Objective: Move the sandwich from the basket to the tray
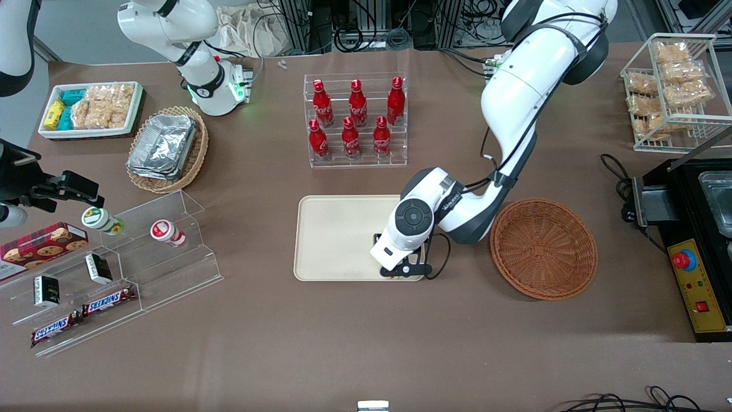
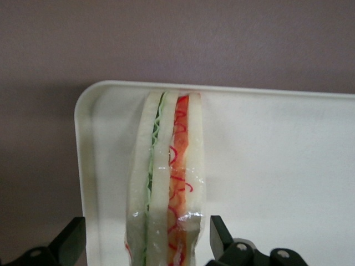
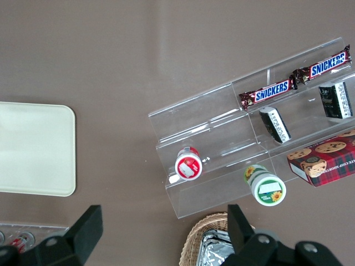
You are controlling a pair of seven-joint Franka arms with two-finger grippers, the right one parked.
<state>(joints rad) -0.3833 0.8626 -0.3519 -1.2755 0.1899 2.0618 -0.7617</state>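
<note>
So here's my gripper point(image 2: 145, 224) right now: moving over the tray point(image 1: 337, 240), at the corner closest to the front camera and on the basket's end. The jaws are spread fairly wide, not clamped on anything. The sandwich point(image 2: 166, 183) sits between my fingers point(image 2: 222, 238) on the tray, standing on edge with the green and orange-red layers facing my wrist cam. One finger is just beside the wrap, and I honestly can't say if it's touching. The other is clearly apart from it. From the front view my hand point(image 1: 403, 270) covers the sandwich almost completely.

The basket point(image 1: 543, 249) is just beside the tray, toward my end of the table.

Everything's on a table point(image 1: 343, 355) with a brown cover. Cables and metal framing run along the edge farthest from the front camera.

Counts, for the curious:
- six red bottles point(image 1: 357, 120) in a clear rack, two rows of three, farther from the front camera than the tray
- on the clear stepped stand point(image 1: 166, 269) toward the parked arm's end: two Snickers bars point(image 1: 108, 301), two small dark packs point(image 1: 98, 269), two little cups point(image 1: 167, 233), one cookie box point(image 1: 43, 245)
- one oval wicker basket of foil trays point(image 1: 166, 150)
- one white tray of snacks point(image 1: 91, 109)
- one white wire basket of snack packets point(image 1: 675, 91)
- one black box with a red button point(image 1: 683, 260)
</note>
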